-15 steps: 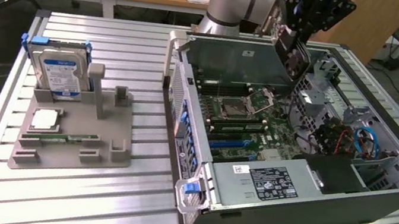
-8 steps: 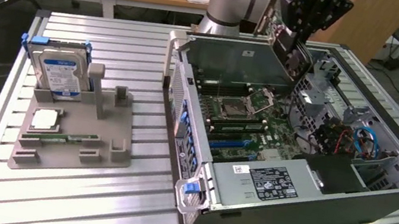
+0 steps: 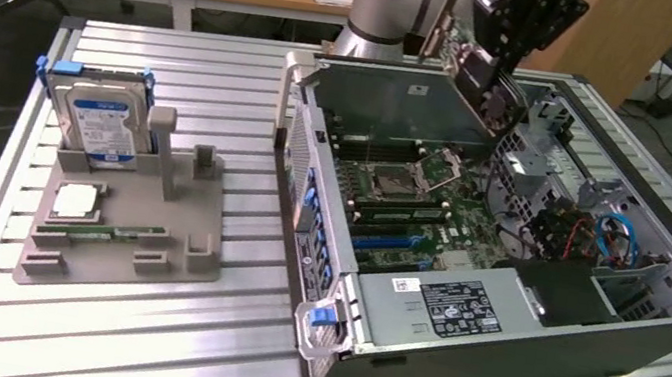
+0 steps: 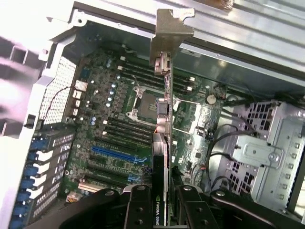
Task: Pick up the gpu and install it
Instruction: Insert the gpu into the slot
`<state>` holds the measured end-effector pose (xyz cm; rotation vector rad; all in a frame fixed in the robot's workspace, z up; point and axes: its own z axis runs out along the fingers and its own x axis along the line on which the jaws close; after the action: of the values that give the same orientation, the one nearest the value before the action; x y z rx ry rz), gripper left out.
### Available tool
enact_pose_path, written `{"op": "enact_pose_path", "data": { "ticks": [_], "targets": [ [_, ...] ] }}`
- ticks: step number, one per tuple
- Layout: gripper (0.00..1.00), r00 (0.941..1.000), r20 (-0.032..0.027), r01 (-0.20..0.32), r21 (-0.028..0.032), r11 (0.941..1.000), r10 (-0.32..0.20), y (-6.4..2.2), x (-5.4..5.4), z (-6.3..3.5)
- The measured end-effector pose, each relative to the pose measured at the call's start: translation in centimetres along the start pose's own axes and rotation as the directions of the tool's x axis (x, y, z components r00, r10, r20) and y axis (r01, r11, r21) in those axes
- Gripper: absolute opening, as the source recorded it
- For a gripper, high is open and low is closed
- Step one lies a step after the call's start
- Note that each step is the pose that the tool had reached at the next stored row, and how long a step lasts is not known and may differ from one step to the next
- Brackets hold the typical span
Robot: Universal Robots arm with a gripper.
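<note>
Your claw [image 4: 164,213] is clenched on the gpu [image 4: 164,143], one finger [image 4: 138,206] pressed to each face of the card. You're looking along its edge, silvery bracket [image 4: 172,29] at the far tip, with the motherboard [image 4: 109,124] spread out beyond it. From the exterior view, the gpu [image 3: 477,84] hangs tilted under the claw [image 3: 512,36], over the far end of the open computer case [image 3: 527,350]. On the exterior view's left, the hard drive [image 3: 100,123] stands upright in the grey holder [image 3: 123,256].
</note>
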<state>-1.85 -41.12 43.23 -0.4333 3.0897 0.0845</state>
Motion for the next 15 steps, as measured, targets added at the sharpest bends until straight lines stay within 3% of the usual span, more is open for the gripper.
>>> {"op": "enact_pose_path", "data": {
  "ticks": [4, 8, 12, 15],
  "targets": [
    [0.25, 0.9973, -0.0036, 0.073, -0.0022, 0.9973, -0.073, 0.0, 0.0, 0.06],
    [0.25, 0.9895, -0.0069, 0.144, -0.0047, 0.9895, -0.144, -0.01, 0.01, 0.17],
    [0.25, 0.9765, -0.0102, 0.215, -0.0073, 0.9765, -0.215, -0.02, 0.01, 0.35],
    [0.25, 0.963, -0.0128, 0.269, -0.0093, 0.9631, -0.269, -0.02, 0.01, 0.42]
  ]
}}
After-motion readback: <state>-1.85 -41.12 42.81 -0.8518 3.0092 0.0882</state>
